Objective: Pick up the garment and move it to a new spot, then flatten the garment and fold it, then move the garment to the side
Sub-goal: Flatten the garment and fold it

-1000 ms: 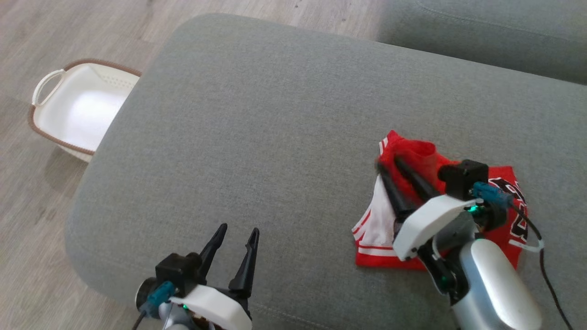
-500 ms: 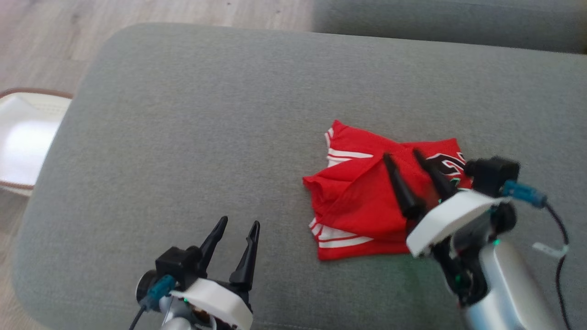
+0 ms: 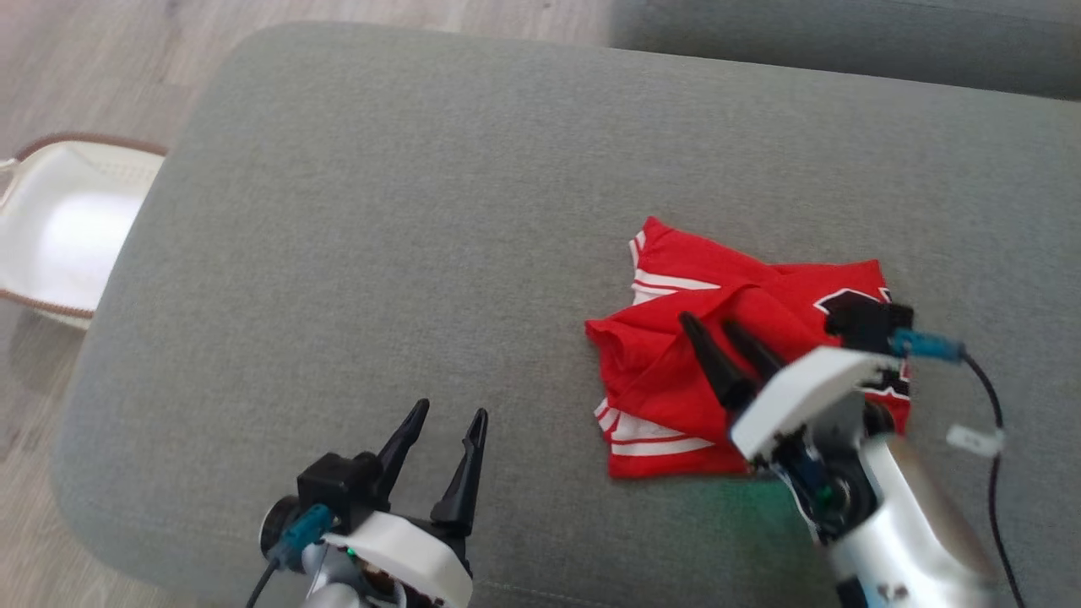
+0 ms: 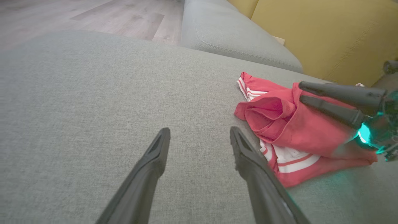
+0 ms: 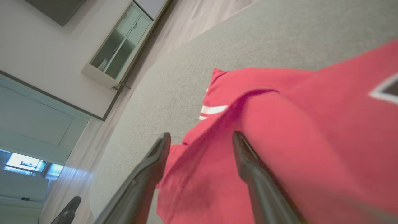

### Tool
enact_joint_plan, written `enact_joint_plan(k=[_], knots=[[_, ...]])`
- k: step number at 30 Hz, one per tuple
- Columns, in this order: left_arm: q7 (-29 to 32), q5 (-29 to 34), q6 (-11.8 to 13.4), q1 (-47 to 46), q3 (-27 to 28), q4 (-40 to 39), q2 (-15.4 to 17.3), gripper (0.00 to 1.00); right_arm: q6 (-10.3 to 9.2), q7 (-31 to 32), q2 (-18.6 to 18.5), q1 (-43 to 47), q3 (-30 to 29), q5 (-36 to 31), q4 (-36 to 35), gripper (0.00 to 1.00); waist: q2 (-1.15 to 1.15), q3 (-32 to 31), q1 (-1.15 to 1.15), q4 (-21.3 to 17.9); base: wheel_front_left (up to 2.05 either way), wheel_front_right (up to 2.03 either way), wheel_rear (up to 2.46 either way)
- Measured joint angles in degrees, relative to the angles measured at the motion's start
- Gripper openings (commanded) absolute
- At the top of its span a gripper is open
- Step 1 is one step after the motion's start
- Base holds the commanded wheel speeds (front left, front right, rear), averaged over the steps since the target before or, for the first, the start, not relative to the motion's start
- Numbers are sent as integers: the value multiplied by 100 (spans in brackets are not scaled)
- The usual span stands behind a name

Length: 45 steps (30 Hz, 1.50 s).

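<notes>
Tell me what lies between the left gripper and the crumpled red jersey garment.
Only bare grey fabric cushion, from the left gripper to the red garment; head and left wrist views show it.

1 red garment [image 3: 659, 371]. 2 grippers, the left gripper [image 3: 450, 410] and the right gripper [image 3: 707, 322], each with 2 dark fingers [image 3: 714, 363], 4 in all. 2 grey cushions: the near cushion [image 3: 422, 211] and the far cushion [image 3: 844, 42]. 1 white basket [image 3: 93, 156]. 1 yellow backrest [image 4: 326, 37]. 1 cabinet [image 5: 118, 46].

Right hand [image 3: 707, 321]: black fingers [image 3: 718, 371], white shell [image 3: 802, 393]
</notes>
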Motion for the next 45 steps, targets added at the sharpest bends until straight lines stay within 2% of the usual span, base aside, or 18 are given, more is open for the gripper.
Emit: enact_joint_plan(k=[3, 4, 5, 6, 7, 8, 9, 14, 20, 23, 29, 33, 38, 39, 45], knots=[[0, 0, -1, 0, -9, 25, -12, 100, 0, -105, -1, -374, 112, -4, 369, 100, 0, 25, 0, 85, 0, 0, 0], [0, 0, -1, -1, -12, 32, -23, 100, 0, -140, -2, -469, 147, -4, 478, 91, 0, 32, 0, 107, 0, 0, 0], [0, 0, -1, -1, -16, 37, -34, 100, 0, -183, -4, -553, 189, -7, 597, 91, 0, 37, 0, 123, 0, 0, 0], [0, 0, -1, -1, -24, 41, -45, 100, 0, -227, -4, -621, 213, -16, 716, 56, 0, 38, 0, 135, 0, 0, 0], [0, 0, -1, -1, -36, 42, -57, 100, 0, -255, -4, -669, 222, -35, 828, 25, 0, 37, 0, 146, 0, 0, 0], [0, 0, -1, -1, -48, 45, -65, 100, 0, -286, -5, -712, 226, -80, 949, 1, 0, 34, 0, 154, 0, 0, 0], [0, 0, -1, -1, -54, 48, -76, 100, 0, -315, -10, -733, 231, -134, 1038, 0, 0, 30, 0, 161, 0, 0, 0], [0, 0, -1, -1, -12, 49, -100, 100, 0, -600, -15, -736, 246, -275, 1068, 0, 0, 28, 0, 164, 0, 0, 0], [0, 0, -2, 6, 97, 31, -98, 100, 0, -695, -20, -661, 357, -266, 102, 0, 0, -9, 0, 115, 0, 0, 0], [0, 0, -3, 23, 108, 14, -93, 100, 0, -450, -20, -417, 419, -318, -598, 0, 0, -20, 0, 70, 0, 0, 0], [-1, 0, -7, 24, 153, -34, -85, 100, 0, 544, -19, 525, 727, -679, -1744, 0, 0, 18, 0, 8, 0, 0, 0], [-1, 0, -43, 24, 186, -40, -78, 100, 0, 1012, -18, 971, 853, -783, -2078, 0, 0, 64, 0, -8, 0, 0, 0], [-1, 0, -49, 23, 216, -40, -74, 100, 0, 1190, -18, 1220, 1014, -755, -2130, 0, 0, 81, 0, -19, 0, 0, 0], [0, 0, -49, 23, 220, -38, -74, 100, 0, 1147, -18, 1225, 1043, -701, -2135, 98, 0, 78, 0, -25, 0, 0, 0], [-1, 0, -46, 25, 232, -36, -57, 100, 0, 684, -15, 1199, 1240, -413, -2295, 100, 0, -22, 0, -145, 0, 0, 0]])
